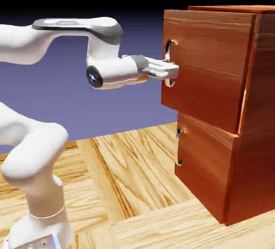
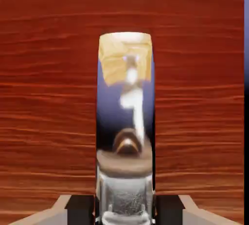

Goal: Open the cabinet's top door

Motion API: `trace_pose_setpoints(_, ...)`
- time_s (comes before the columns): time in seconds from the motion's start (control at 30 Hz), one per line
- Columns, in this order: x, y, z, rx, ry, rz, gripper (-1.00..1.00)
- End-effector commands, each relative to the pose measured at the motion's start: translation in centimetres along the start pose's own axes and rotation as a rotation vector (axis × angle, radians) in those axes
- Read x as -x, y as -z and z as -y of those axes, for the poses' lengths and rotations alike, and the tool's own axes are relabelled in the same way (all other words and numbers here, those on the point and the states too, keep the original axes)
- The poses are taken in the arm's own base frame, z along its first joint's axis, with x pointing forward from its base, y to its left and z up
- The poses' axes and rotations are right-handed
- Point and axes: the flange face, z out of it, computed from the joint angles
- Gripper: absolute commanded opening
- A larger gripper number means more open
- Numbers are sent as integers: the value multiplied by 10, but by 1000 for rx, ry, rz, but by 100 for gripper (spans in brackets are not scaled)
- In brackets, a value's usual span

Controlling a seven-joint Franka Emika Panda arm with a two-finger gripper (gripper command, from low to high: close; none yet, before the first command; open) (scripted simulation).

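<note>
The cabinet (image 1: 252, 135) is tall, reddish-brown wood, and stands at the right of the exterior view. Its top door (image 1: 207, 65) is the taller upper panel and carries a curved silver handle (image 1: 169, 46) near its left edge. My gripper (image 1: 172, 71) reaches level from the left and is shut on that handle. In the hand view the shiny handle (image 2: 125, 112) runs upright through the middle, mirroring the scene. My gripper (image 2: 125, 212) has one dark fingertip (image 2: 80, 210) pressed against each side of it. The top door's wood (image 2: 48, 97) fills the hand view behind the handle.
Below the top door sits a shorter lower panel (image 1: 204, 172) with its own small handle (image 1: 179, 147). The cabinet rests on a light wooden floor (image 1: 134, 178). My white arm (image 1: 32, 156) rises at the exterior view's left.
</note>
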Motion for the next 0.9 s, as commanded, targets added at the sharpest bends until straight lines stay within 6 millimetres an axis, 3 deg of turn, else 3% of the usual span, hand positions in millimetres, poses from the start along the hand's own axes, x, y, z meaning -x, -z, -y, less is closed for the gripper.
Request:
trace_pose_setpoints(0.0,3,7,3,19,-2,-17,-100)
trace_pose_setpoints(0.5,53,90,53,275,-2,-274,-100)
trace_pose_setpoints(0.87,107,135,107,484,-2,-482,-100)
